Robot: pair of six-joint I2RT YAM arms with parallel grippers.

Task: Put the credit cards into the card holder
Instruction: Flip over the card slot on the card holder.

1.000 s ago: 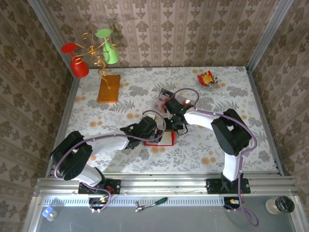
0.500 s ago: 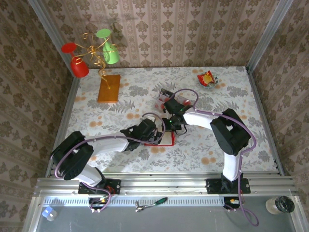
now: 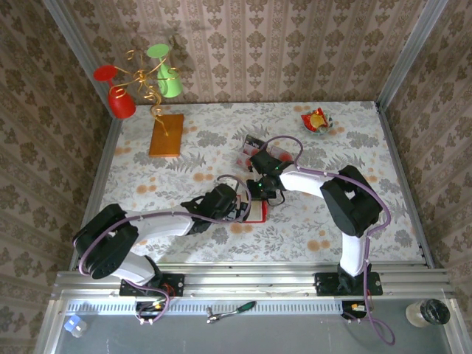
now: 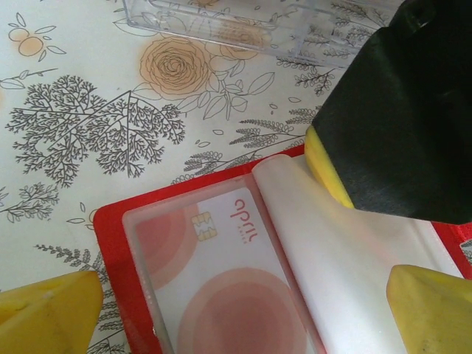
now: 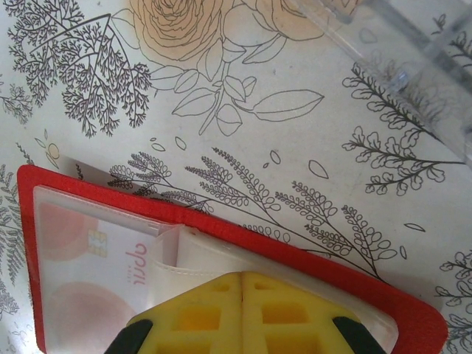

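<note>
1. Your left gripper [image 4: 237, 310]: fingers spreading wide, gripping nothing, straddling the open card holder [image 4: 110, 258], probably to keep it flat.
2. Your right gripper [image 5: 242, 284]: fingers pressing together, pinching the clear pocket leaf [image 4: 332, 243], seemingly lifting it so you are exposing a free slot.
3. Credit card [image 4: 199, 251]: 1, sitting pocketed between your left fingers.
4. Clear tray [image 4: 221, 29]: lying just beyond both grippers, apparently where you are sourcing further cards.
</note>
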